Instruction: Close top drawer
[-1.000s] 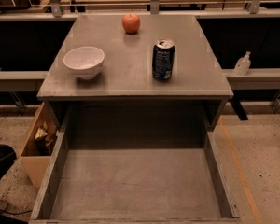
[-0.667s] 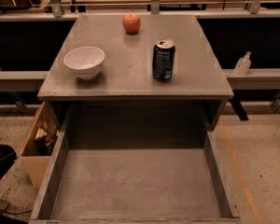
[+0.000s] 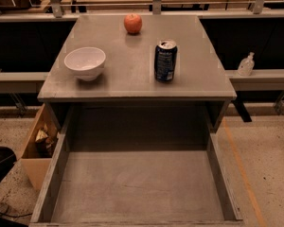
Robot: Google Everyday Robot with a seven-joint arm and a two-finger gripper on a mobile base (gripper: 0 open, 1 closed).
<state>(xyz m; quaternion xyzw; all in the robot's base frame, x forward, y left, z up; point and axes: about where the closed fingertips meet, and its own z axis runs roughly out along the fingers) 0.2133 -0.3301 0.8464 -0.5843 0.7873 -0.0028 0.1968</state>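
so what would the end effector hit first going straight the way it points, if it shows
The end effector is out of view, so its line cannot be judged. The open top drawer lies nearest the camera and may come first, but that is a guess.

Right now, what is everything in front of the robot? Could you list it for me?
drawer: one, grey wood, pulled fully open below the table top, floor bare
table: one, grey, centre of view
bowl: one, white, left side of the table top
can: one, dark blue, right of the table's middle, upright
apple: one, red, near the table's far edge
cardboard box: one, tan, on the floor left of the drawer
bottle: one, pale, on the ledge at right
tool: none in view
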